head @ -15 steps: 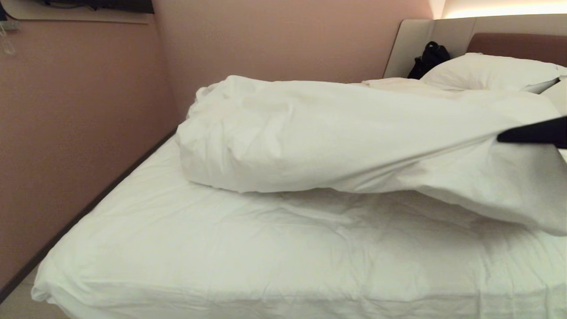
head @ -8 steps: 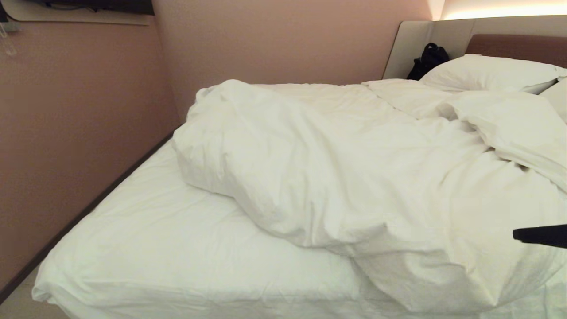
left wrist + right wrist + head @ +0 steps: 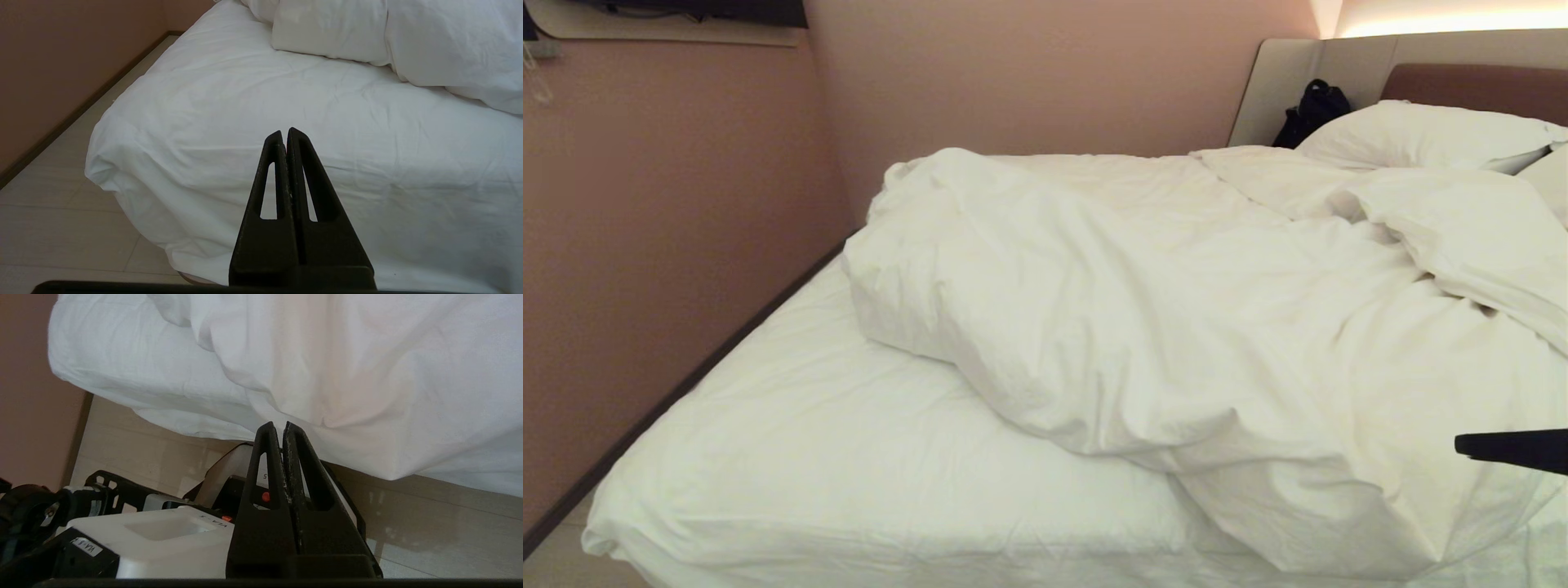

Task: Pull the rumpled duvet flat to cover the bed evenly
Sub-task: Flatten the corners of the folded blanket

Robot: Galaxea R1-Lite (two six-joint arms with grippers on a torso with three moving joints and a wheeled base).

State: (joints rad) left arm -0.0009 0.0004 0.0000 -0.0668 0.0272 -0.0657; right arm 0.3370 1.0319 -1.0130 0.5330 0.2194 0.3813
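The left claw (image 3: 285, 134), its fingers pressed together on nothing, hangs off the foot corner of the bed (image 3: 768, 457), with bare sheet stretching ahead of it to where the duvet (image 3: 1176, 327) begins. That duvet lies heaped across the head-side and middle of the mattress, its bulky rolled end well ahead of the left claw, so the whole foot-left quarter of the bed is uncovered. On the far side of the bed from the claws a pink wall (image 3: 670, 245) runs close along the mattress, leaving little room there; any pulling is best directed toward the foot and the robot's own side. The right claw (image 3: 1462, 445) pokes in just over the duvet's hanging lower corner; its fingers are also closed together and, in the right wrist view, empty, with the duvet's drooping edge just beyond the tips and the floor (image 3: 429, 522) below. A good next grip would likely take the thick hem rather than a loose crease, then draw it low and steadily so the heap unrolls instead of dragging the sheet.
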